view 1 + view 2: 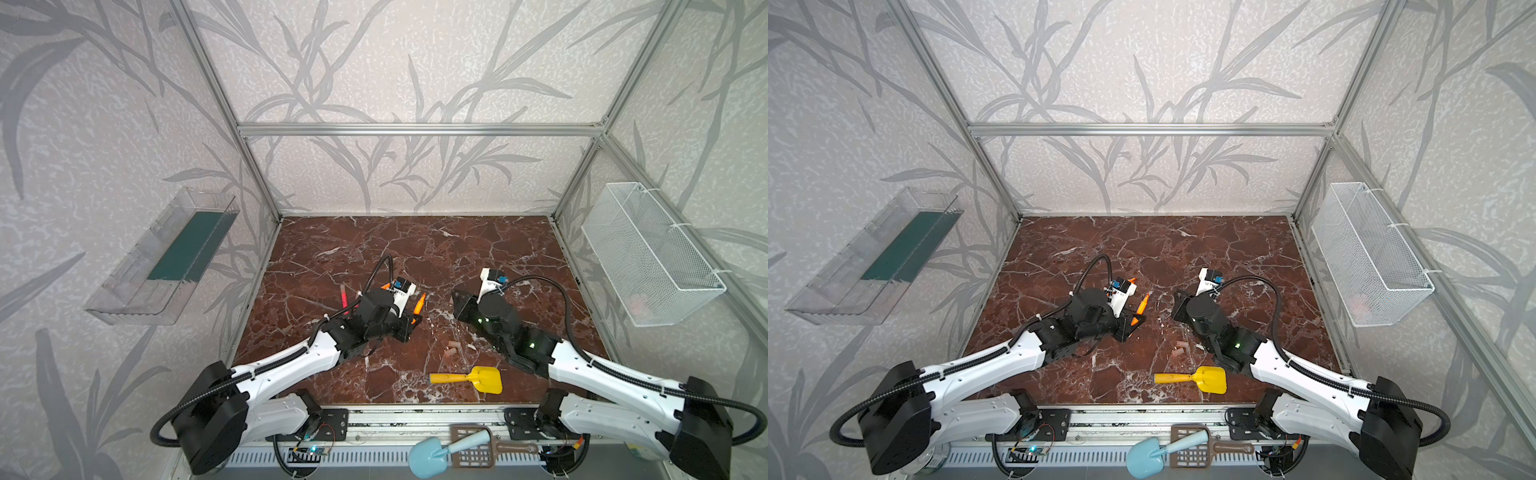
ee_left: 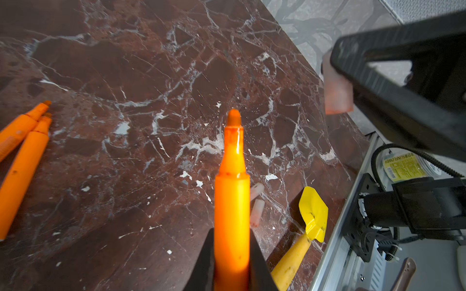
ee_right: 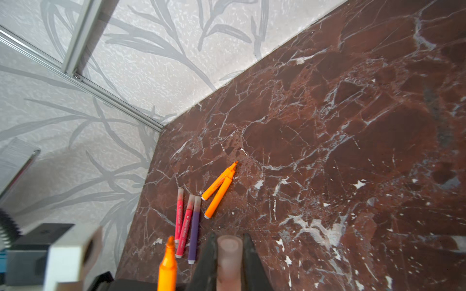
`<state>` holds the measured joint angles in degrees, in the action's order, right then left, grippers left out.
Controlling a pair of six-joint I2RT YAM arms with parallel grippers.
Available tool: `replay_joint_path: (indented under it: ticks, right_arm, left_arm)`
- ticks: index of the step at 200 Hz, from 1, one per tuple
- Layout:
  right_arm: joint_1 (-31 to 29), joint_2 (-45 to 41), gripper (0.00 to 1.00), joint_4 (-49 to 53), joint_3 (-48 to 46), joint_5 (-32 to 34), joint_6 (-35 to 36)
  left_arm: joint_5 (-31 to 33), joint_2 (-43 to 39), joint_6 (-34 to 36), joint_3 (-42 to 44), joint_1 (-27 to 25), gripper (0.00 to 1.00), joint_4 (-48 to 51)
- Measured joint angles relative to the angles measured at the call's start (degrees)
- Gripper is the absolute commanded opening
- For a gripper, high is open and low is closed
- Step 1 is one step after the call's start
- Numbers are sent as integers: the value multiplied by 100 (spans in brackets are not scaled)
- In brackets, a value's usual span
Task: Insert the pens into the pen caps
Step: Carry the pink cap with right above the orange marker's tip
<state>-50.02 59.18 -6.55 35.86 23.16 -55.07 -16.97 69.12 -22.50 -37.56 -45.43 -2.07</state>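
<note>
My left gripper is shut on an orange pen, whose bare tip points away from the jaws. In a top view this held pen slants toward my right gripper, with a gap between them. The right gripper is shut on a pale translucent pen cap, open end outward. Two more orange pens lie uncapped on the table. Beside them lie two pink-red pens and a purple pen, each with a pale cap on its end. Two loose pen caps lie near the front.
A yellow toy shovel lies on the brown marble table near its front edge. A white mesh basket hangs on the right wall, a clear tray on the left wall. A blue shovel and brown scoop rest on the front rail.
</note>
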Motion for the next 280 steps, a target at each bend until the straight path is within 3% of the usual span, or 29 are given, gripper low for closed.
replay_joint_path:
  ticks: [41,128,280]
  right_arm:
    - [284,90,16,-457,-11,-369,-223]
    - [295,1034,12,-868,42,-922,-466]
    - [295,997,9,-1040,31,-1325,-647]
  left_arm:
    - [-297,389,9,-212,-98,0,-4]
    - [-474,448,48,-245,-166,0,-13]
    - [-389,422,48,-245,-181,0,-17]
